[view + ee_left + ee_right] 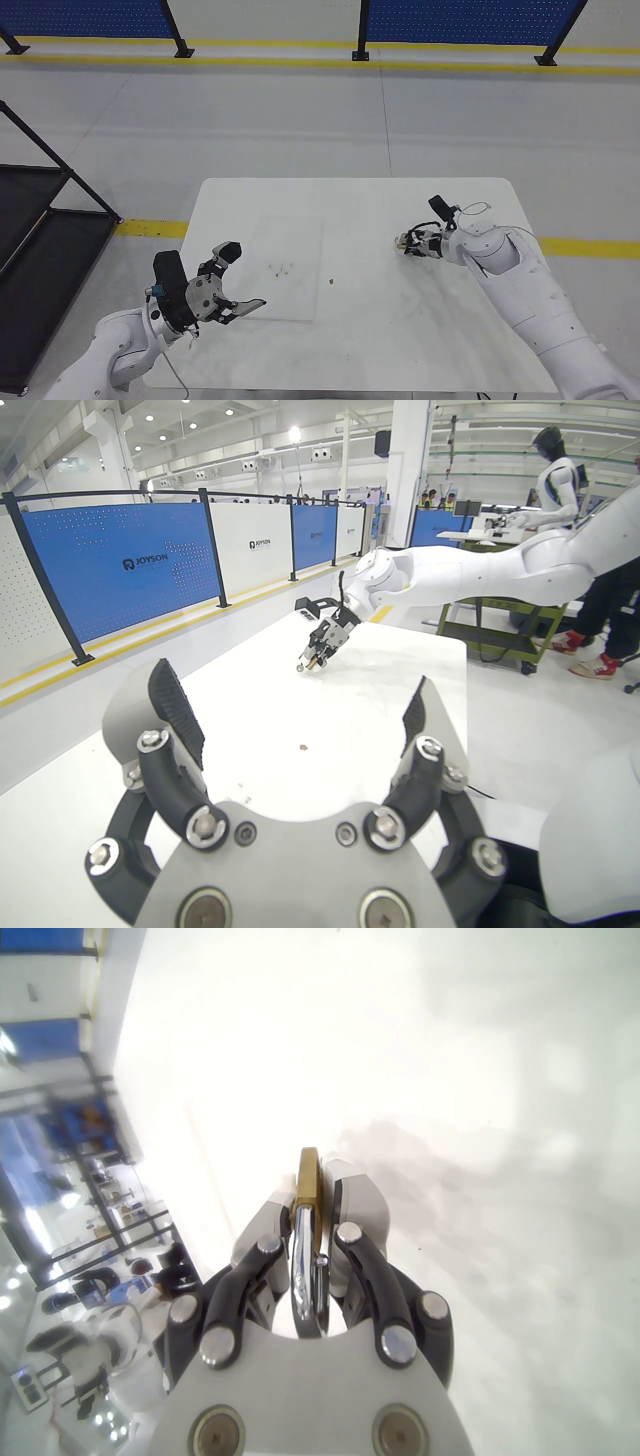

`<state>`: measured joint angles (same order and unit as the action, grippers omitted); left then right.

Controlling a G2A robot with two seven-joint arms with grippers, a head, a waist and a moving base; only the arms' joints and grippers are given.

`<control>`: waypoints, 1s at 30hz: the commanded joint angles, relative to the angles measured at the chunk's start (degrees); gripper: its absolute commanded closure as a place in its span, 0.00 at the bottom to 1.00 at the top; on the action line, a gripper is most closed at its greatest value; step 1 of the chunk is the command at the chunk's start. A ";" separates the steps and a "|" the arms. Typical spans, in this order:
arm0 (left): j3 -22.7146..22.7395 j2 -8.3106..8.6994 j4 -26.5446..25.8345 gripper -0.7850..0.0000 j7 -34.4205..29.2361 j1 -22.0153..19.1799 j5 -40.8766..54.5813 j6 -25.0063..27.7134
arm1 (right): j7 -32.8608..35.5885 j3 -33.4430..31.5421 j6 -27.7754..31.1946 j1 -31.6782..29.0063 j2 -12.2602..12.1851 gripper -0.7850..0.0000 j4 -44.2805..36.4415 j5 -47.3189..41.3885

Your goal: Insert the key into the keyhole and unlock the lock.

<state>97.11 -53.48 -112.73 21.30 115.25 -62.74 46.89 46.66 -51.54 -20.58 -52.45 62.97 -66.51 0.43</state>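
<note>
Pinching the padlock [306, 1180] by its brass body, right gripper [311, 1178], shackle [301, 1273] running back toward the palm, left gripper [291, 680] spread wide above the table [400, 330]

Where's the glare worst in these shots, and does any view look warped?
Right wrist view: the table blows out to near white beyond the padlock. Left wrist view: the fence rail bows, a ceiling lamp flares. Top view: even light.

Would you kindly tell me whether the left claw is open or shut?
Open: the left claw holds its pads wide apart, with nothing between them.
</note>
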 commanded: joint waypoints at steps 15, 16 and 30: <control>0.00 0.00 0.00 0.00 0.00 0.00 0.00 0.00 | -0.98 0.77 -2.88 0.86 0.90 1.00 2.44 1.90; 0.00 0.00 0.00 0.00 0.00 0.00 0.00 0.00 | -0.96 0.73 -2.96 0.85 0.91 0.75 2.42 2.00; 0.00 0.00 0.00 0.00 0.00 0.00 0.00 0.00 | -1.70 0.00 -6.48 -1.54 -0.18 0.00 -4.18 10.58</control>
<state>97.11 -53.48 -112.73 21.30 115.25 -62.74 46.89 45.10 -51.43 -26.85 -53.74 62.94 -70.13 10.07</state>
